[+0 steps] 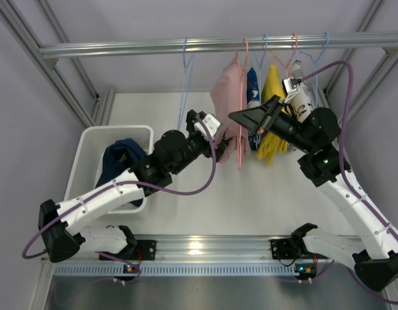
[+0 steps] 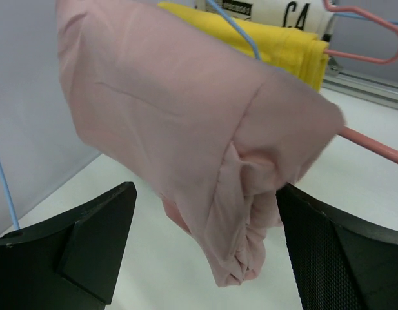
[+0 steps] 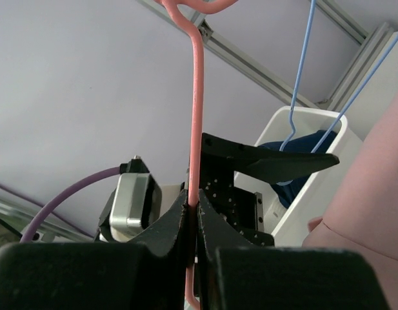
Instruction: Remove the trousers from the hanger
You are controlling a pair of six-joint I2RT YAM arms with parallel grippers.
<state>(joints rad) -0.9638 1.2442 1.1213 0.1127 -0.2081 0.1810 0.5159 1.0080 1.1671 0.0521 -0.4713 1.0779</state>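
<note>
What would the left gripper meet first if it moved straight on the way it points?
Probably the pink trousers, hanging just ahead of the left gripper, between its open fingers; depth unclear.

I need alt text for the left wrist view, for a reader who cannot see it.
Pale pink trousers hang folded over a pink hanger, their lower end between the two black fingers of the open left gripper. A yellow garment hangs behind.
</note>
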